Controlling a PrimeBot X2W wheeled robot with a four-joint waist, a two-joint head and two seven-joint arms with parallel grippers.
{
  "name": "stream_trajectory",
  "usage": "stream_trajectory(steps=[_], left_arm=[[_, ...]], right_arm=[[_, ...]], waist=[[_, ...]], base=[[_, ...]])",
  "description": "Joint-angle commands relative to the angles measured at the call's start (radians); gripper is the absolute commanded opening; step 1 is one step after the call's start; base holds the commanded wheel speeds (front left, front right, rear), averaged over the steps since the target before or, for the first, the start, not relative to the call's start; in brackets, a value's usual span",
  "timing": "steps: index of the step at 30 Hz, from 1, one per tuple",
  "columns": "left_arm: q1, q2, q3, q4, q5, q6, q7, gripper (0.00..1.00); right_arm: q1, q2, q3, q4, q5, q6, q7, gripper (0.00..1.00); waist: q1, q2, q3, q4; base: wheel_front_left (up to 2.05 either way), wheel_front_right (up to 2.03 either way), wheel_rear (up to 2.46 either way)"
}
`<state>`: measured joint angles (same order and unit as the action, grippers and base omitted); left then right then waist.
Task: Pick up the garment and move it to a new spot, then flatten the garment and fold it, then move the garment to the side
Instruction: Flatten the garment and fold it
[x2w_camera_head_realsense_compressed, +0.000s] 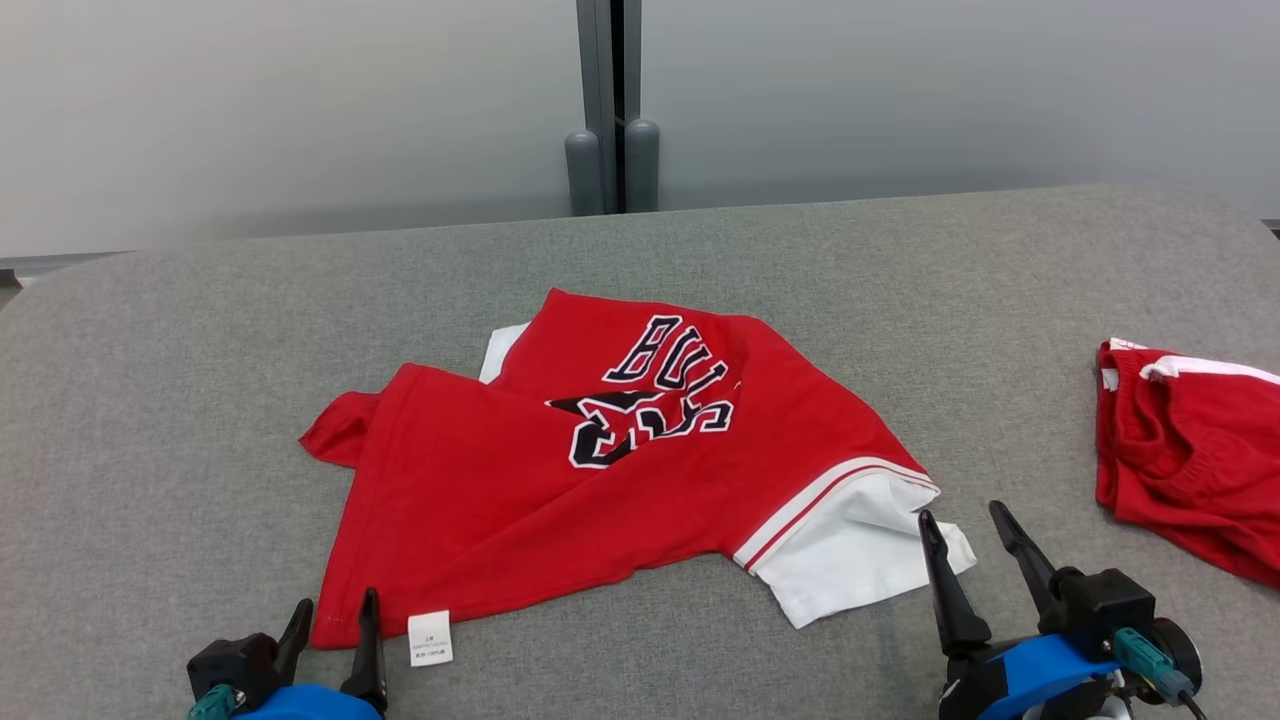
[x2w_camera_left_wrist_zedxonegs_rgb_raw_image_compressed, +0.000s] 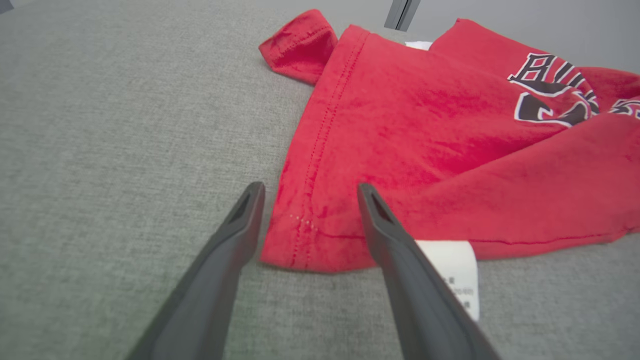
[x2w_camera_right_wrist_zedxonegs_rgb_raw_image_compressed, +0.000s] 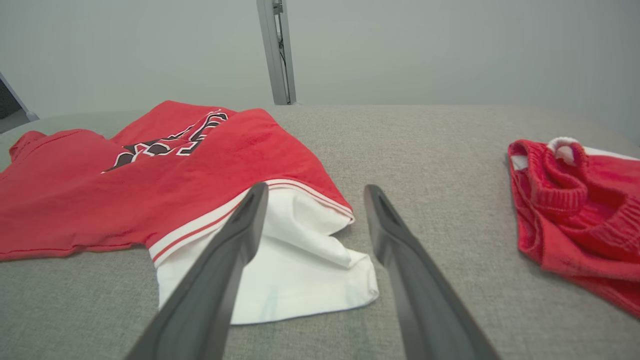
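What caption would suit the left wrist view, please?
Open left gripper poised at the hem corner of a red jersey.

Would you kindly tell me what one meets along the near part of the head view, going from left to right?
left gripper → white care label → white sleeve → right gripper → crumpled red garment

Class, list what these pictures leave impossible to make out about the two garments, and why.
1. Care label: print too small to read in the head view; in the left wrist view the left gripper covers part of it.
2. Lettering on the red shirt: partly hidden by a fold of cloth, head view.
3. Second red garment: cut off by the right edge, head and right wrist views.
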<state>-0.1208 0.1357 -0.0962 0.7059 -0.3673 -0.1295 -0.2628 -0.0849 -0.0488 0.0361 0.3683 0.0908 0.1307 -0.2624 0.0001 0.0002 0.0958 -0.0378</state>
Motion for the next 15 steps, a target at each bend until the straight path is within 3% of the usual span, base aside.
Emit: stream_trajectory(steps=[1,15], left_arm=[[-0.017,0.009,-0.009,0.007,-0.015,-0.002,-0.002,1.00],[-0.028,0.033,-0.076,0.062,-0.098,-0.002,-0.002,1.00]], right_arm=[[-0.010,-0.004,0.001,-0.004,0.005,0.000,-0.003,1.00],[-0.009,-0.004,0.000,0.000,0.011,0.000,-0.003,1.00]], waist=[[-0.0001,-0.0002,0.004,0.000],[-0.0001,-0.0002,0.006,-0.004]], base=[[0.00,0.00,0.00],[0.00,0.00,0.00]])
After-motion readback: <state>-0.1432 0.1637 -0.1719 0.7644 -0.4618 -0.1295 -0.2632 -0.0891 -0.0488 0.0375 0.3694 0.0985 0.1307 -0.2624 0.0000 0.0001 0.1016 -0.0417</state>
